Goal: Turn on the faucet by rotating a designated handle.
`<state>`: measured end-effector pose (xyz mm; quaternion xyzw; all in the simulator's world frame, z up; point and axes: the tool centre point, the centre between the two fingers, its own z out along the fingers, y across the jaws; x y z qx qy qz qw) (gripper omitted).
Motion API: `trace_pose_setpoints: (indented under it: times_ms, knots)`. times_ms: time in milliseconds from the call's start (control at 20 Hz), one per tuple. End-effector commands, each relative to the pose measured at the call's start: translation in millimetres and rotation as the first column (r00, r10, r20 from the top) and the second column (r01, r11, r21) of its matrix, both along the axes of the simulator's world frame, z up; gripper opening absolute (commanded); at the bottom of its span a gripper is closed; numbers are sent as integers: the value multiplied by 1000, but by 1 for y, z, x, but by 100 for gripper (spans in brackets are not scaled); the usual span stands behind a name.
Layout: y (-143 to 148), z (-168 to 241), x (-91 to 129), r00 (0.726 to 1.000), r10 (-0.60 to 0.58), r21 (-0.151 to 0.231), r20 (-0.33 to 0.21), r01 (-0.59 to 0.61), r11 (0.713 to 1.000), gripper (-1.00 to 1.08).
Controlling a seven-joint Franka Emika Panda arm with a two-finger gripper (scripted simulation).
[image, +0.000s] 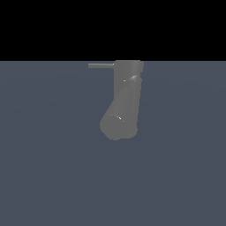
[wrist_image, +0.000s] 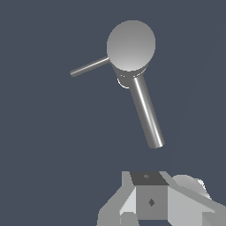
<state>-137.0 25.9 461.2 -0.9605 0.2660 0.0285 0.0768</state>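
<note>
Faucet: the faucet [image: 127,95] is a thick matte grey upright cylinder standing on the flat blue-grey tabletop [image: 48,176], near the middle of the exterior view; its stout spout [image: 117,126] angles down toward the camera and ends in a round face.
Handle: the handle [image: 101,65] is a thin straight rod leaving the top of the faucet sideways, toward the exterior view's left. It lies level and nothing touches it.
Wrist view: looks down onto the round top of the faucet [wrist_image: 131,45]; a thin rod, the handle [wrist_image: 89,66], juts out on one side and a longer, thicker bar, likely the spout [wrist_image: 148,114], on another.
End effector: the end effector [wrist_image: 150,203] shows only as white and grey housing and fingers at the edge of the wrist view, well apart from the faucet. Its fingers are only partly visible, so whether it is released or clenched cannot be told. It does not appear in the exterior view.
Why placed so: judged from the framing, the wrist hangs above and clear of the faucet, a stand-off that keeps both rods in sight before an approach.
Task stage: the handle looks untouched; the turn is not yet begun.
Containers: none visible.
</note>
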Motion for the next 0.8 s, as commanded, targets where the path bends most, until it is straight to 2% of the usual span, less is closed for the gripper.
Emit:
trace_pose_setpoints:
  times_ms: [0, 350, 550, 750]
  knots:
    - [2, -8, 14, 998, -68, 9, -17, 68, 998, -100]
    - [7, -32, 52, 965, -255, 11, -64, 256, 967, -100]
    - [10, -48, 73, 929, -359, 0, -88, 360, 933, -100]
    - [12, -65, 93, 882, -460, -19, -106, 461, 887, -100]
